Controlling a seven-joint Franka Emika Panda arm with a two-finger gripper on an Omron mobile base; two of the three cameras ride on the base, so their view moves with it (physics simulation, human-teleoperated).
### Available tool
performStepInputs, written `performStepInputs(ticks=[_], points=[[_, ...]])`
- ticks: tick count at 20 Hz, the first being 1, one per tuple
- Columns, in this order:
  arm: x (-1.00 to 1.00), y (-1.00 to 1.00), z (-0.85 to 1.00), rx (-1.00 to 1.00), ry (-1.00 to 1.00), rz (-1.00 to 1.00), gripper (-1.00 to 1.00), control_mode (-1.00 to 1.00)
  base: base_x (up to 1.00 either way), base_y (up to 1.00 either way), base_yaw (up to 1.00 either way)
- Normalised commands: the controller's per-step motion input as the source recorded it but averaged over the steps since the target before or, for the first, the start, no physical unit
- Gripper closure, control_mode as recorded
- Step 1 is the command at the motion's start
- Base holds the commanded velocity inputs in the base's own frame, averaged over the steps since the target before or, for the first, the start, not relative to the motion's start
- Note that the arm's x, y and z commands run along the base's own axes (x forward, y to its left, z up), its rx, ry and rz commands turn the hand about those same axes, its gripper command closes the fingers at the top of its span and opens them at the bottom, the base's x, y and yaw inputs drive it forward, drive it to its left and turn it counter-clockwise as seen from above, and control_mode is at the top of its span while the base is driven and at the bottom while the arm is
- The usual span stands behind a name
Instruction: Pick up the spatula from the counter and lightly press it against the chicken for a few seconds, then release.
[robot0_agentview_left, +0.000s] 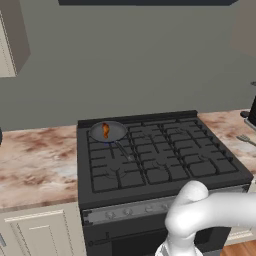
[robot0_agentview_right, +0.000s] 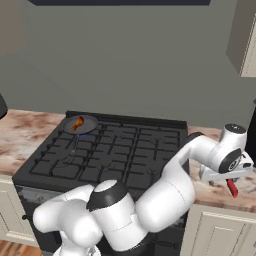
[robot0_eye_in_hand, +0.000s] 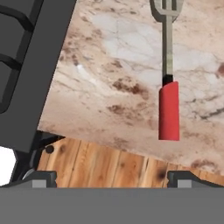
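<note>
spatula head cut off, chicken tiny

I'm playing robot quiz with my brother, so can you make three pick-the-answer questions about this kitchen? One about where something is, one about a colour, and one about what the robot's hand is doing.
1. Where is the chicken?
A) in the pan on the stove
B) on the floor
C) in a bowl

2. What colour is the spatula handle?
A) blue
B) red
C) green

3. How is the gripper?
A) shut on the spatula
B) open, holding nothing
C) shut on the chicken

Answers:
1 A: the chicken lies in the pan on the stove's back left burner.
2 B: the hand view shows a red handle.
3 B: its fingertips stand wide apart with nothing between them, and the spatula lies on the counter.
</note>
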Motion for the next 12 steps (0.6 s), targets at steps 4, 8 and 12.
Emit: performStepInputs(ticks=[4,8,12], points=[[0.11,-0.04,-0.12,0.0,0.0,0.03,-1.0,-1.0,0.0,0.0,0.0],[0.13,-0.05,-0.16,0.0,0.01,0.03,-1.0,-1.0,0.0,0.0,0.0],[0.15,-0.11,-0.14,0.0,0.01,0.03,-1.0,-1.0,0.0,0.0,0.0]])
